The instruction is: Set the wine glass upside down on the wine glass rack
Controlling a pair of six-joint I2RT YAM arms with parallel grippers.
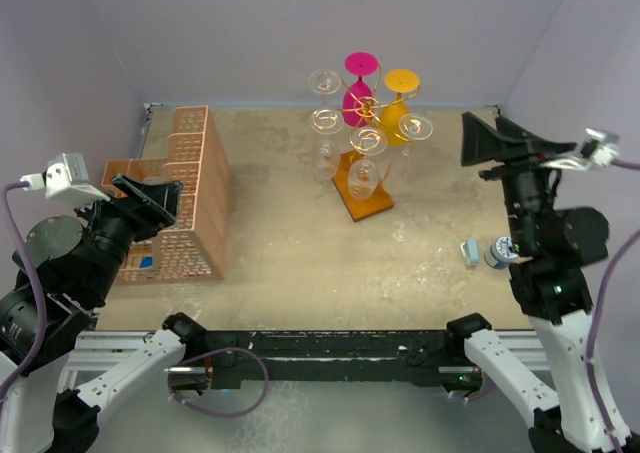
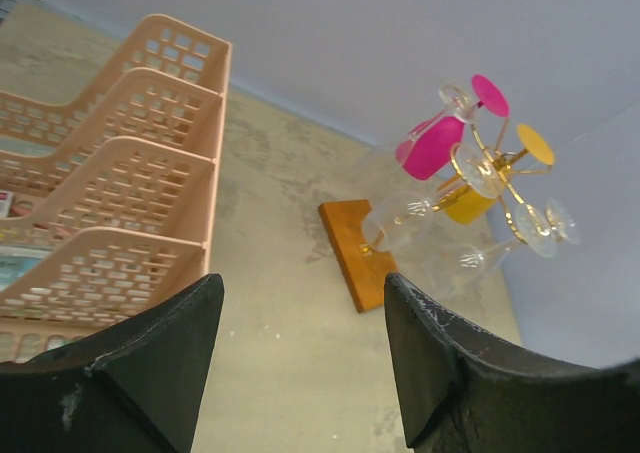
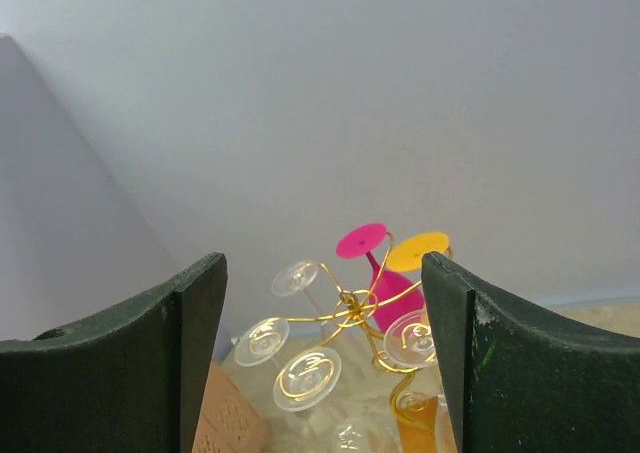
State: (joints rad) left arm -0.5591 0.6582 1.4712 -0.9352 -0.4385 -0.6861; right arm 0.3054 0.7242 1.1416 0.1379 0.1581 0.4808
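The gold wire wine glass rack stands on its orange-brown wooden base at the table's far middle. Several glasses hang on it upside down: a pink one, a yellow one and clear ones. The rack also shows in the left wrist view and the right wrist view. My left gripper is open and empty by the crate at the left. My right gripper is open and empty, raised at the right of the rack.
An orange lattice plastic crate stands at the left, with dividers and some small items inside. A small blue-grey object and a blue round item lie near the right arm. Lilac walls enclose the table.
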